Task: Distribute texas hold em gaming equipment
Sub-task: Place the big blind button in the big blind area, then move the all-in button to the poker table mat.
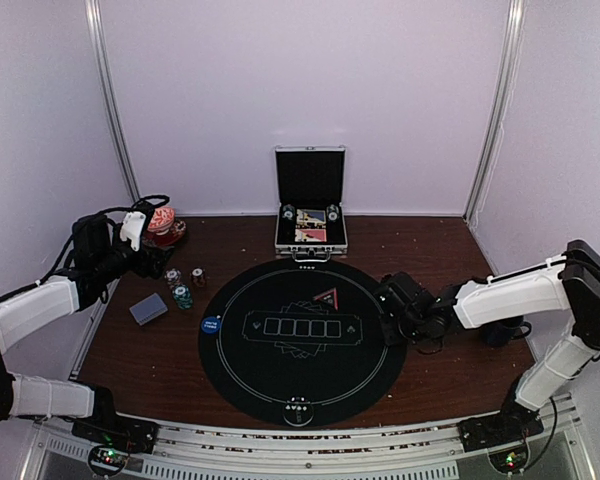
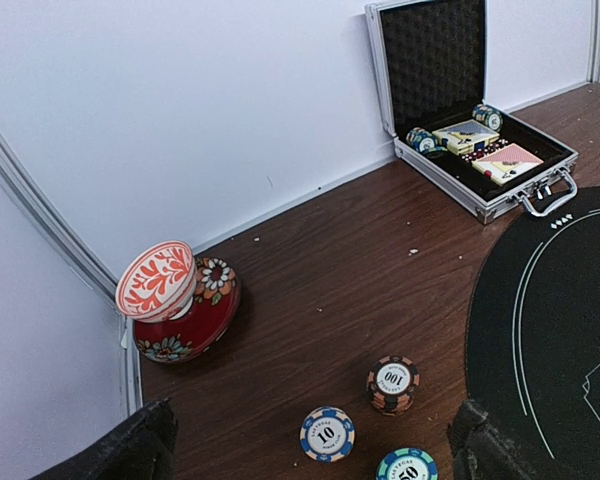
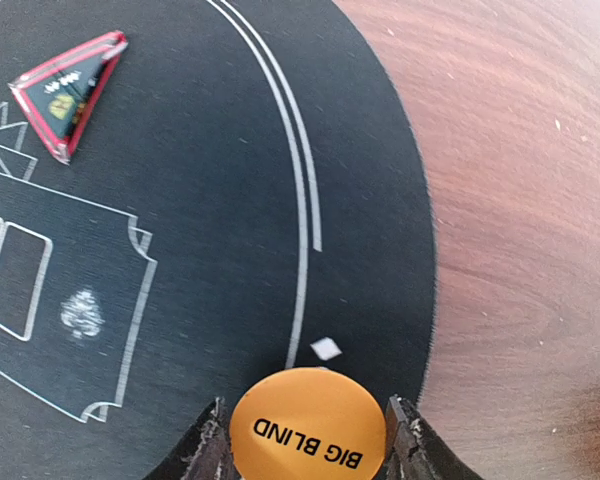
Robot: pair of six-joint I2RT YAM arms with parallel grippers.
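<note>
My right gripper [image 3: 307, 440] is shut on an orange "BIG BLIND" button disc [image 3: 308, 425], a finger on each side, low over the right rim of the black round mat [image 3: 180, 200]. In the top view this gripper [image 1: 386, 298] sits at the mat's right edge. My left gripper [image 2: 313, 445] is open and empty above three poker chip stacks: "100" [image 2: 392, 384], "10" [image 2: 327, 434] and "50" [image 2: 406, 466]. The top view shows these chips [image 1: 183, 296] and a grey-blue card deck [image 1: 148, 309] left of the mat, near my left gripper [image 1: 158, 264], and a blue button disc on the mat's left rim.
An open silver case [image 1: 310, 215] with card packs and chips stands at the back behind the mat. A red floral bowl with lid [image 2: 180, 300] sits at the back left by the wall. A red triangle marker [image 3: 65, 90] lies on the mat. A dark blue mug [image 1: 502, 330] stands at the right.
</note>
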